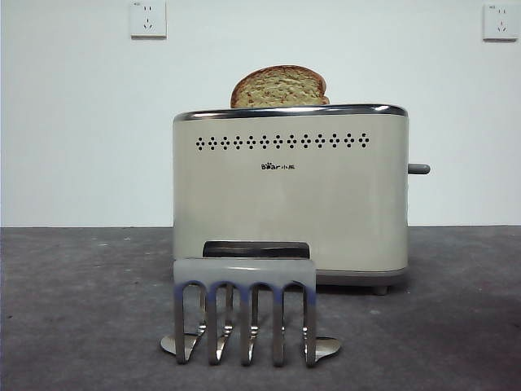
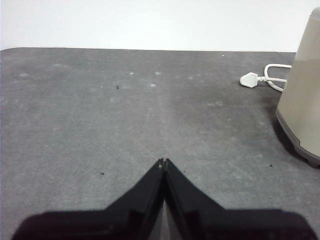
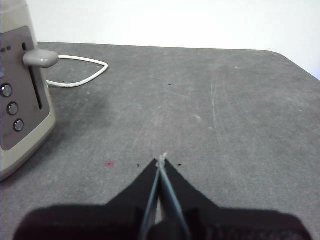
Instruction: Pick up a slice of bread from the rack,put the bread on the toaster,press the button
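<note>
Cream-beige body: the toaster [image 1: 290, 195] stands mid-table; the slice of bread [image 1: 279, 87] sits upright in its top slot, rounded crust poking above the chrome rim.
Bread vs grippers: out of both wrist views, touching neither gripper.
Silver wire: the rack [image 1: 246, 308] stands just in front of the toaster; no slice shows between its loops.
Grey lever: the button [image 3: 40, 58] projects from the toaster's narrow end, near the top of its slot as far as I can tell. Three round knobs [image 3: 12, 108] sit on the panel below it.
Right gripper [image 3: 161, 162]: jaws pressed together, nothing held, well above bare table. Lever is ahead of the tips, off to one side, about level with them and well apart.
Left gripper [image 2: 163, 162]: jaws together, empty, waiting on the toaster's other side; toaster corner off to one side ahead, white plug [image 2: 248, 79] and cord beyond.
Step in hand: pick and place look done, judging by bread in slot and bare rack. Press is left, not yet started.
Next move calls for: right gripper, being on the lever end. Raise above the lever, shift sideways over it, then push straight down along the slot with closed tips.
Risk: lever top is small and rounded, so off-centre contact could slip; keep clear of the knobs.
</note>
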Available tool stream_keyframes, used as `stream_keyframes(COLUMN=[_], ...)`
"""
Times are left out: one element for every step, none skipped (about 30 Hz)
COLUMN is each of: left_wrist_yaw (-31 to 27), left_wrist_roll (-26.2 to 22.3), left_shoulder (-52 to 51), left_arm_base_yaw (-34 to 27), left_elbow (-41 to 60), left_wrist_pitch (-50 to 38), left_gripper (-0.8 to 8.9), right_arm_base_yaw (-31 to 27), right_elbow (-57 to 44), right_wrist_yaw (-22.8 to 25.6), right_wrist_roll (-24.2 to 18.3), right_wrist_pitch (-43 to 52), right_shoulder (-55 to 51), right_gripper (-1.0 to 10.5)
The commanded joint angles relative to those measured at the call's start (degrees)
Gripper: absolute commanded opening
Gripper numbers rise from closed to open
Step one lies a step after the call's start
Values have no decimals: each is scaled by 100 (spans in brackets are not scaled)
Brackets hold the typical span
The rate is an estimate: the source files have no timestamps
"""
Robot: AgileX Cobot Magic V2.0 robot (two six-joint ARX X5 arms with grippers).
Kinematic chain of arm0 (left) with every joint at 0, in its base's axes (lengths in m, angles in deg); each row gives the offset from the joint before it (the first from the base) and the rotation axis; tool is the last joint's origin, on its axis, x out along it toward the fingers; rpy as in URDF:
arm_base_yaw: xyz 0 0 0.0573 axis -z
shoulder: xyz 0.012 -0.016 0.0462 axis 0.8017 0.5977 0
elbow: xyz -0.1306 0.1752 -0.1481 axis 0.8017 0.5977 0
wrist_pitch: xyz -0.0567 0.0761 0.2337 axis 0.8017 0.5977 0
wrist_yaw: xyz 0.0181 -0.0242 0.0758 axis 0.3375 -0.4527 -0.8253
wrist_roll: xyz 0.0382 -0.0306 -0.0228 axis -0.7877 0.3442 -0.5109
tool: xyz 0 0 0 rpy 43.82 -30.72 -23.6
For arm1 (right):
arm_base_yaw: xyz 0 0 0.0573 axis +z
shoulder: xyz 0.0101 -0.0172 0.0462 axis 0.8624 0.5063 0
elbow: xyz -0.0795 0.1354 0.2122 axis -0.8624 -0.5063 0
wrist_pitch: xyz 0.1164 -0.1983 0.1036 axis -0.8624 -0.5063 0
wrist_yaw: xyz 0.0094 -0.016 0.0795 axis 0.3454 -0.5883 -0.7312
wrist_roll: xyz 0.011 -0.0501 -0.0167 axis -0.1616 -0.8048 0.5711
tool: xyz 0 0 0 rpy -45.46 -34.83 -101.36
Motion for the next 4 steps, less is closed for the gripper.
stream_keyframes(left_wrist_yaw=[7,9,7,7], left_wrist_roll=[33,33,33,33], left_shoulder=[-2,-2,-2,-2], left_arm_base_yaw=[-11,-11,-11,-11], left_elbow=[57,57,57,57], left_wrist_pitch=[-44,-44,-44,-44], left_gripper=[-4,-4,-4,-4], right_arm_base_yaw=[11,11,11,11], right_elbow=[-44,-44,-44,-44], right_wrist_yaw=[20,20,20,20], right_wrist_roll=[57,57,57,59], right_wrist_pitch=[4,4,4,4], right_shoulder=[-7,-7,-7,-7], right_gripper=[0,0,0,0])
